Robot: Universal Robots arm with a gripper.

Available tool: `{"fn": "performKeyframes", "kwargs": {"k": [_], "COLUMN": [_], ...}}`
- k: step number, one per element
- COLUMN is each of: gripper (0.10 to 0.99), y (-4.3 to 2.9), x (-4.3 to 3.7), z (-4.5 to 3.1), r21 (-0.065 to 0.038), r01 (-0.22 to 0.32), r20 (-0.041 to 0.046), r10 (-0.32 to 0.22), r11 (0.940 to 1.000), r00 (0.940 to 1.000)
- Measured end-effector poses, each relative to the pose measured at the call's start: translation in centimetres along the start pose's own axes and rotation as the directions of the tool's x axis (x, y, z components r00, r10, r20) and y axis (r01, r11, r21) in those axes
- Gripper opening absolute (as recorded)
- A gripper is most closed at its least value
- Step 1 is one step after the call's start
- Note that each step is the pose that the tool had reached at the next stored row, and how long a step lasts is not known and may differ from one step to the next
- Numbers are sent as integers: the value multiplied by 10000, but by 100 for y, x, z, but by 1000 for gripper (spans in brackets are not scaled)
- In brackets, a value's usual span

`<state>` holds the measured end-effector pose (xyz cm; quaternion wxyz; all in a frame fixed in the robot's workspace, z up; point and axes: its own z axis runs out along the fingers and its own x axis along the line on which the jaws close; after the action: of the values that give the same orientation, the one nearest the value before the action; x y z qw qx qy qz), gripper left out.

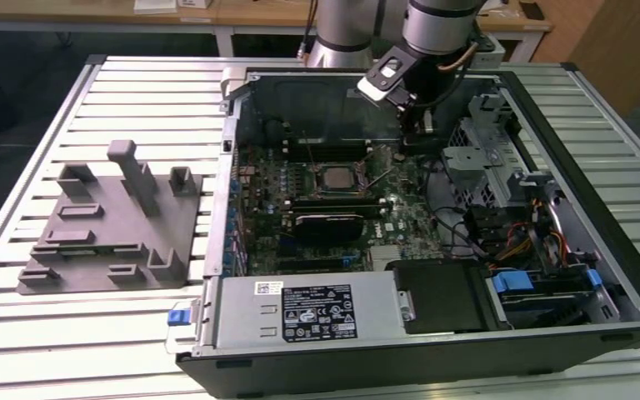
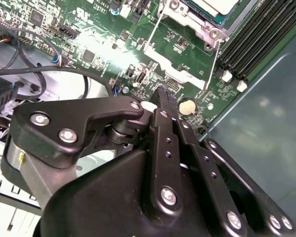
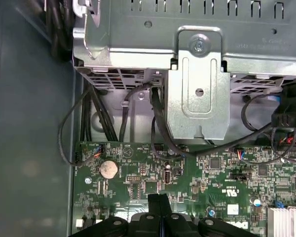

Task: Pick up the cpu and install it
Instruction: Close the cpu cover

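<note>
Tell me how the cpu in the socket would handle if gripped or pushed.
The cpu is a thin flat metal-topped square: probably stiff, light, unlikely to roll. Its smooth top looks slippery. Lying inside the socket frame, it likely won't slide if pushed sideways.

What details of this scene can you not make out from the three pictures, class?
1. The cpu: cut off by the picture's edge in the second wrist view.
2. Whether it lies flush in its socket: too small in the exterior view.
3. The motherboard beneath the hand: hidden by the hand's own body, second wrist view.
</note>
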<state>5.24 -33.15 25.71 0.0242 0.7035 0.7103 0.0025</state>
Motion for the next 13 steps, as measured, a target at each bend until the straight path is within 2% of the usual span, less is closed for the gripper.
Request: {"fn": "performKeyframes", "kwargs": {"k": [9, 13], "gripper": [106, 106], "y": [3, 3], "x": [-5, -6], "z": [146, 166], "r21": [61, 78], "r01": [2, 2], "r20": [-1, 1], "r10": [-2, -2], "r11": [10000, 10000], "r00": [10000, 10000]}}
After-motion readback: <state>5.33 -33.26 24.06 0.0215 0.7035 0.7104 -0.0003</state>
